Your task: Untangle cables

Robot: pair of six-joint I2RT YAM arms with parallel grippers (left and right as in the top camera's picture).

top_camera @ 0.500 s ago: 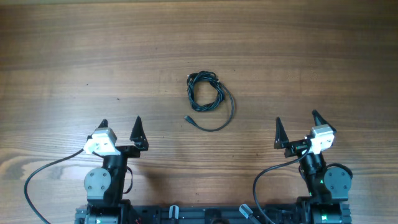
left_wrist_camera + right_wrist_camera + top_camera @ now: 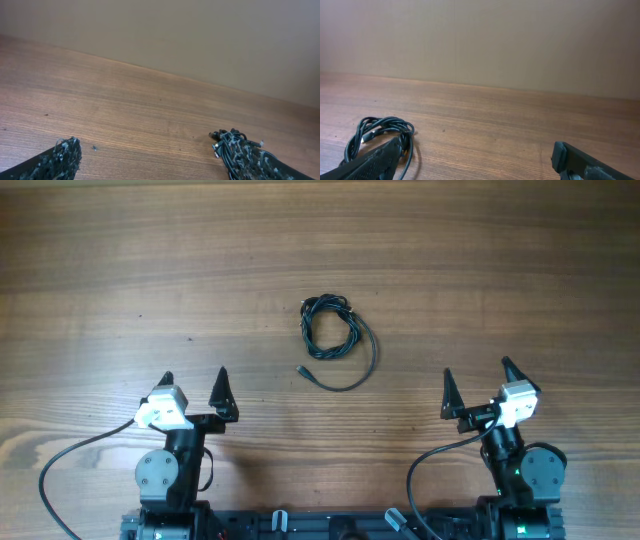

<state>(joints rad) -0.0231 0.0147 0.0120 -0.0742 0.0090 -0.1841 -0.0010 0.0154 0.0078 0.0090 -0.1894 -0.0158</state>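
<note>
Wood-grain tabletop [image 2: 100, 260]: nearest the base, the left fingers [image 2: 222, 388] and right fingers [image 2: 449, 394] stand spread wide and empty, well short of the cables [image 2: 325, 304] and to either side of them. The cables lie in one small coil with a plug end trailing on its near side, so I judge nothing untangled yet. How many cords it holds and how they cross is too small to tell, and each wrist view hides part of it behind a finger

No readable text, label or number anywhere.
</note>
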